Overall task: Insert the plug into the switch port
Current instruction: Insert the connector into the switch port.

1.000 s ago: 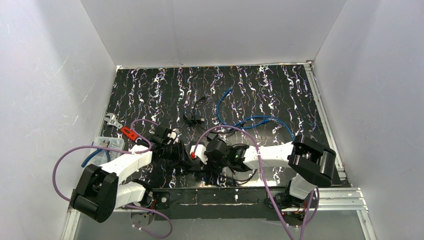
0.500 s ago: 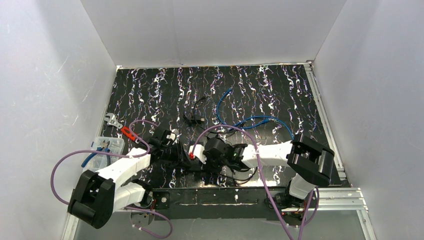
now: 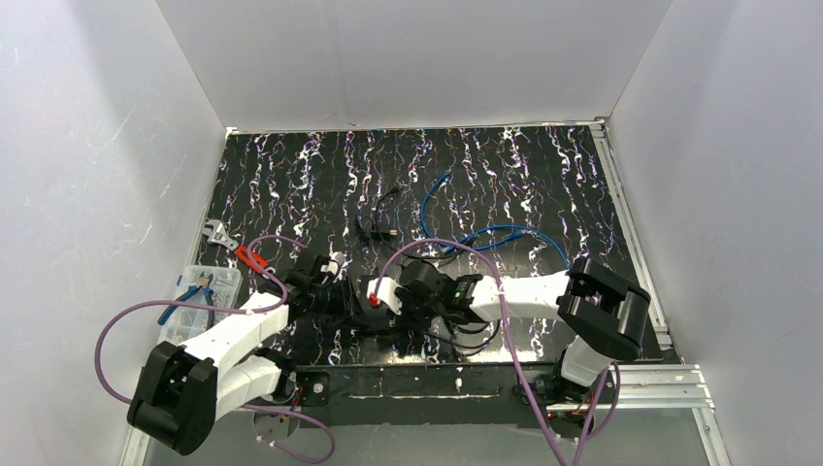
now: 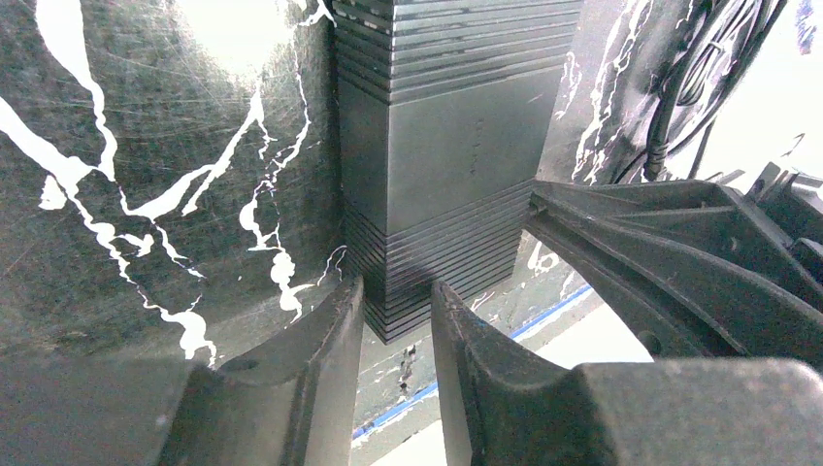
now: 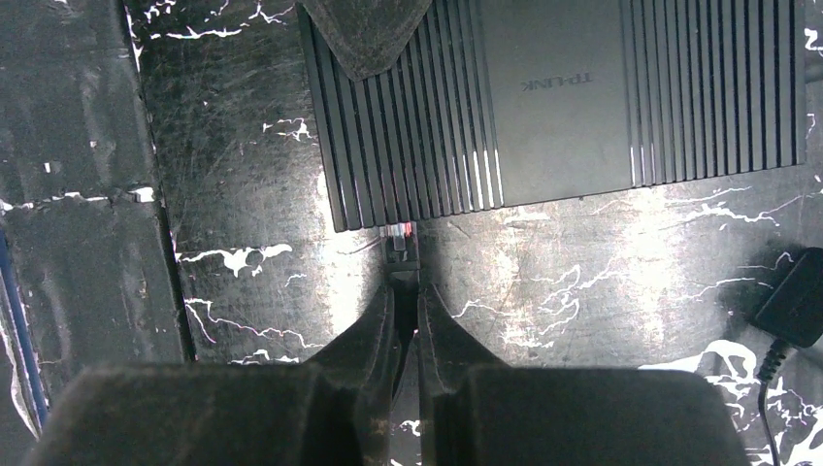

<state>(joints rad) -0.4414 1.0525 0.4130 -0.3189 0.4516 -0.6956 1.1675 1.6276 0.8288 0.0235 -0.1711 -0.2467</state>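
White walls (image 3: 408,58) close in a black, white-veined tabletop (image 3: 505,165), and everything below is placed from the switch (image 5: 563,97), a flat black ribbed box lying near the tabletop's front edge between the two arms

A clear box (image 3: 209,286) of hand tools sits well to the left of the switch, by the wall

A blue cable (image 3: 485,233) loops on the tabletop beyond the switch, apart from it

A black adapter (image 5: 791,301) lies just off one of the switch's corners

The left tool (image 4: 396,320) sits at one short end of the switch with its jaws a little apart; whether they pinch that edge I cannot tell

The right tool (image 5: 406,311) faces the switch's long side, jaws clenched on the plug (image 5: 400,250)

The plug's tip touches that side of the switch; how deep it sits cannot be made out
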